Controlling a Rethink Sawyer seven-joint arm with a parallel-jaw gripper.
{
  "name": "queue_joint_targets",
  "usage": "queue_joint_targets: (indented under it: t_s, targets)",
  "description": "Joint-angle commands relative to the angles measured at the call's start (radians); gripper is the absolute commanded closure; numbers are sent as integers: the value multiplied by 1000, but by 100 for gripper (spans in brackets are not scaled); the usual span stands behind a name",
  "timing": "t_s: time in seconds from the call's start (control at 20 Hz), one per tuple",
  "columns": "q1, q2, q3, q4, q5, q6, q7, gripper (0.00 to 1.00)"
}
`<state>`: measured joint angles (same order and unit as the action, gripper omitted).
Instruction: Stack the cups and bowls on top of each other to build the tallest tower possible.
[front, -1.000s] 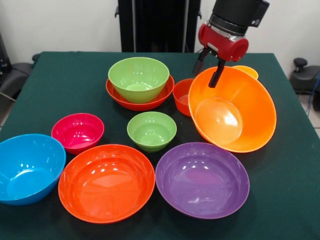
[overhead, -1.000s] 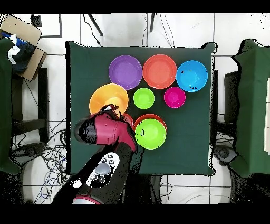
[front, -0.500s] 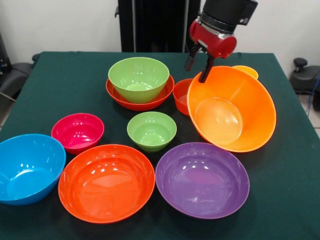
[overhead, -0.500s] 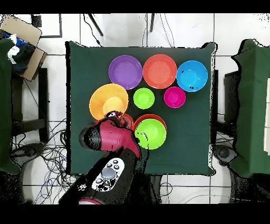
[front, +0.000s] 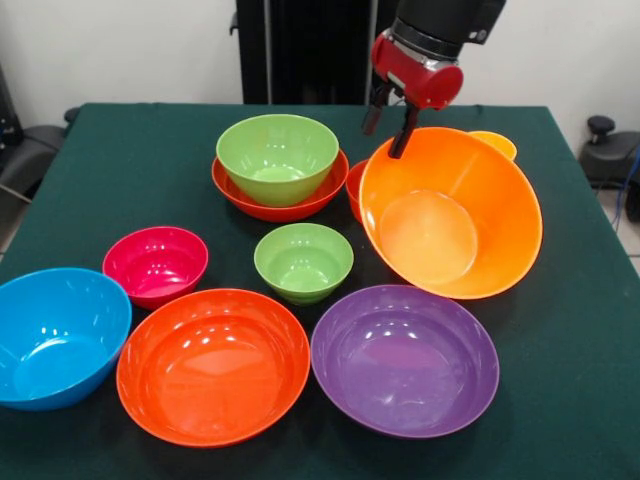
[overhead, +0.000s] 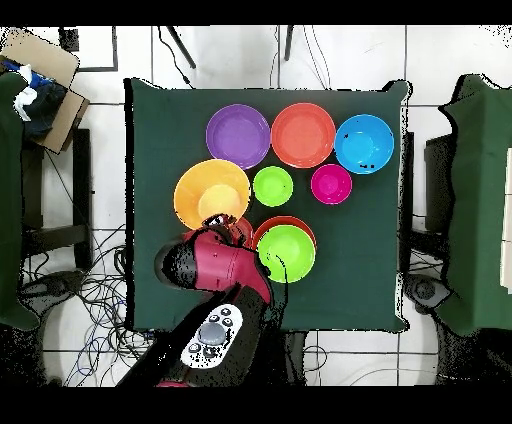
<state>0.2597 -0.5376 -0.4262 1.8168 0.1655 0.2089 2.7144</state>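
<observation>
Carrying large orange bowl (front: 450, 212) by far rim, pinched in gripper (front: 386, 125), shifted closer toward lime-on-red tower (front: 279, 165); placement next.

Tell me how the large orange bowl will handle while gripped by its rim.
The large orange bowl hangs tilted from the gripper, pinched at one rim point, so it will probably swing. Its glossy plastic looks slippery; it may slide out. It seems light and stiff for its size, keeping its round shape.
</observation>
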Motion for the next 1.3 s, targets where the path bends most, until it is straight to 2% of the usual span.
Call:
queue_joint_targets:
  t_s: [0.05, 0.5, 0.85, 1.3]
  targets:
    - [-6, 58, 91, 31, -59, -54, 35, 0]
    - [-53, 22, 113, 52, -90, -46, -3, 0]
    - [-50, 1, 106, 53, -101, -20, 2, 0]
    - [-29, 54, 99, 21, -97, -45, 23, 0]
